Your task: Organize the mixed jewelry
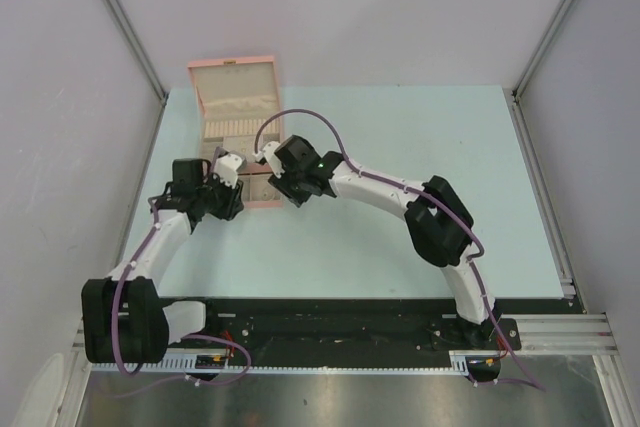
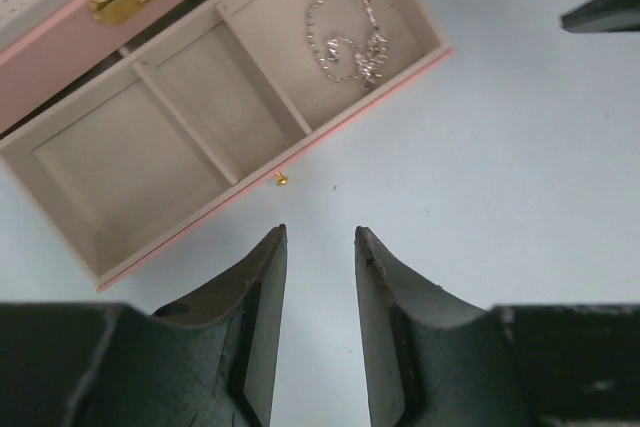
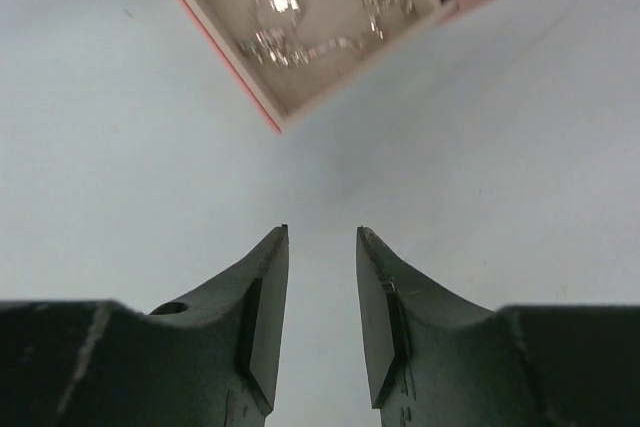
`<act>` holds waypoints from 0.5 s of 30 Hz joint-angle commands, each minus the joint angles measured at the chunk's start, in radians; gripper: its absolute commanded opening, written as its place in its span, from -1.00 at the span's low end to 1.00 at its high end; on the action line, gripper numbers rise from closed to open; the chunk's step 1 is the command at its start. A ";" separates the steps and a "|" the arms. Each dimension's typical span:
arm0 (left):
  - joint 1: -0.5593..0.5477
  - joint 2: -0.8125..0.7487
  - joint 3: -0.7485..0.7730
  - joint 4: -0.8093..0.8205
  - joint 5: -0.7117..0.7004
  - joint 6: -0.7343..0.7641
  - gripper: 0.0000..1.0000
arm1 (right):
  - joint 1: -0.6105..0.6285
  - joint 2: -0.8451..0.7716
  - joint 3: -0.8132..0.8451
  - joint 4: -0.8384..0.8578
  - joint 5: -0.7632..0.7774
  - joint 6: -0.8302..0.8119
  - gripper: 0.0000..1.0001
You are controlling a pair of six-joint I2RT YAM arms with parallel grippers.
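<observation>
Black-fingered, my left gripper and right gripper each stand narrowly parted, holding nothing, above the pale surface. Just beyond them, the silvery mixed jewelry (a tangled chain) lies in the end compartment of the pink box's open drawer.

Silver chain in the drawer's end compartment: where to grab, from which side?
Probably pinch the chain at its bunched clump, straight down from above. It lies loose and flat, and the drawer walls block any sideways approach.
</observation>
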 commanded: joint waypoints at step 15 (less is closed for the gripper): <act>0.003 0.186 0.055 0.087 -0.120 -0.166 -0.24 | -0.028 -0.023 -0.010 -0.028 0.081 -0.036 -0.23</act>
